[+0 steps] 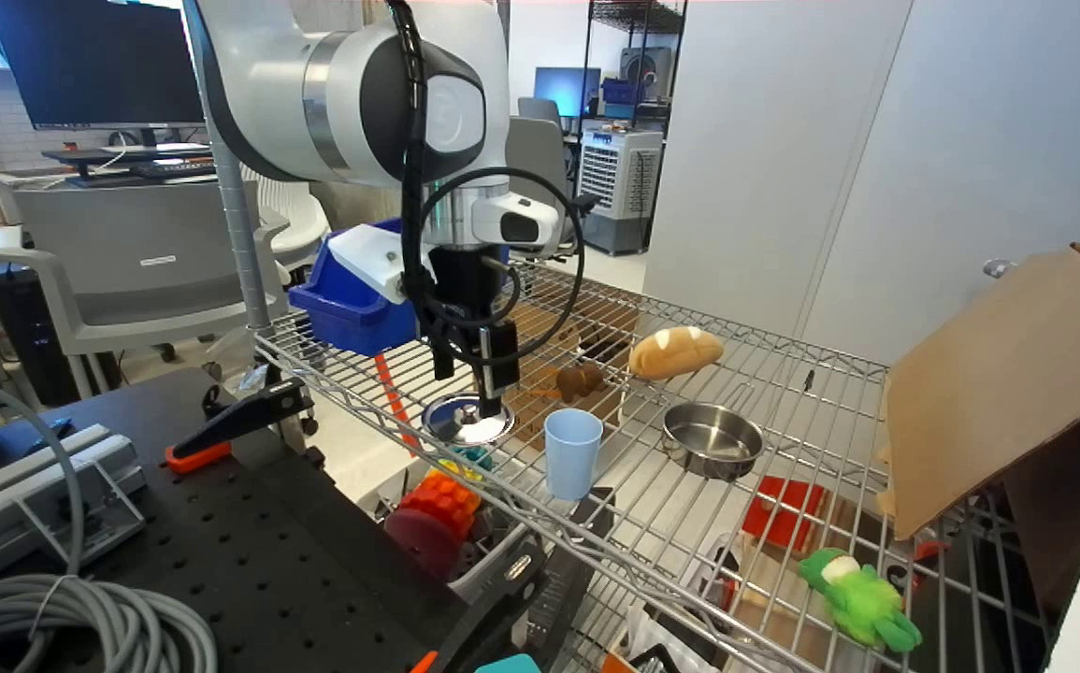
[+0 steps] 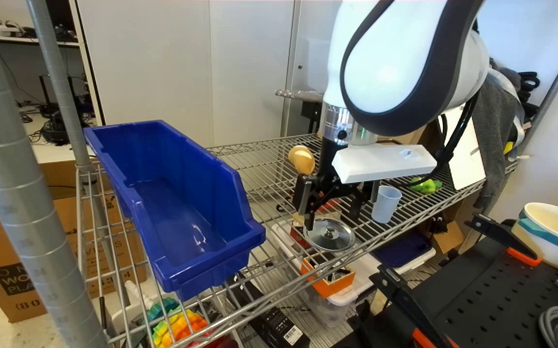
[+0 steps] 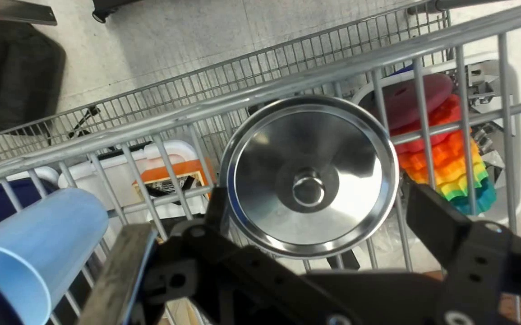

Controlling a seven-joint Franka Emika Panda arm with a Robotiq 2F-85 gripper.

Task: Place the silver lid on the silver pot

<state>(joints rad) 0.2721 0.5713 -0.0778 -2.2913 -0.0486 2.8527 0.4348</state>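
Observation:
The silver lid [image 1: 451, 426] lies flat, knob up, on the wire shelf near its edge. It shows also in an exterior view [image 2: 329, 238] and in the middle of the wrist view [image 3: 309, 149]. My gripper [image 1: 470, 388] is open and empty above the lid. In the wrist view the gripper's fingers [image 3: 323, 207] stand apart, one at each side of the lid, with the knob between them. The gripper shows also in an exterior view [image 2: 332, 220]. The silver pot [image 1: 712, 439] stands open and upright on the shelf beyond the light-blue cup; it does not show in the wrist view.
The light-blue cup [image 1: 572, 455] stands between lid and pot, close to the gripper, also in the wrist view [image 3: 57, 243]. A blue bin [image 2: 206, 271] sits at one shelf end. A toy bread [image 1: 677, 352], a green plush [image 1: 862, 598] and a cardboard box [image 1: 1007, 383] are on the shelf.

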